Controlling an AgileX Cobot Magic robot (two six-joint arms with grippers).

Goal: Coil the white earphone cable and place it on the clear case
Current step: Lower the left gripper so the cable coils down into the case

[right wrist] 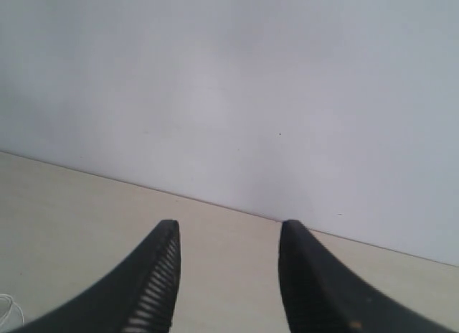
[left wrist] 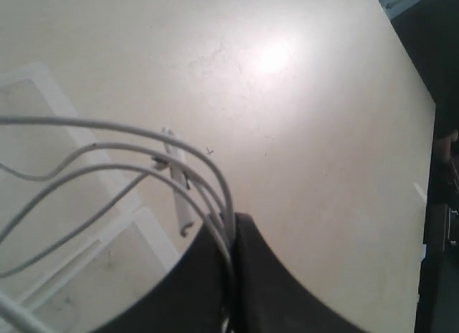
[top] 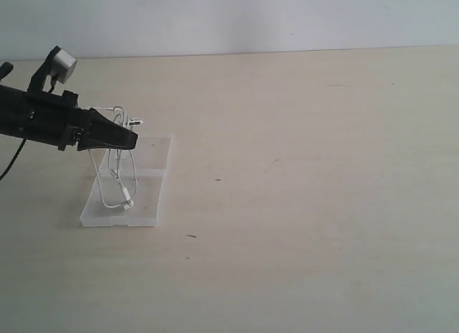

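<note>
The clear case [top: 147, 204] lies open and flat on the table at the left. My left gripper [top: 132, 140] hovers above its far half, shut on several strands of the white earphone cable [top: 115, 171]. Loops of the cable hang from the jaws down onto the case, and an earbud [top: 135, 121] sticks out beside the fingertips. In the left wrist view the cable [left wrist: 143, 168] fans out from the left gripper [left wrist: 233, 219] over the case [left wrist: 154, 236]. My right gripper [right wrist: 228, 229] is open with nothing between its fingers; the exterior view does not show it.
The light wooden table [top: 308, 175] stretches to the right of the case. A white wall [top: 237, 17] rises behind its far edge. A thick black arm cable [top: 13, 157] hangs at the far left.
</note>
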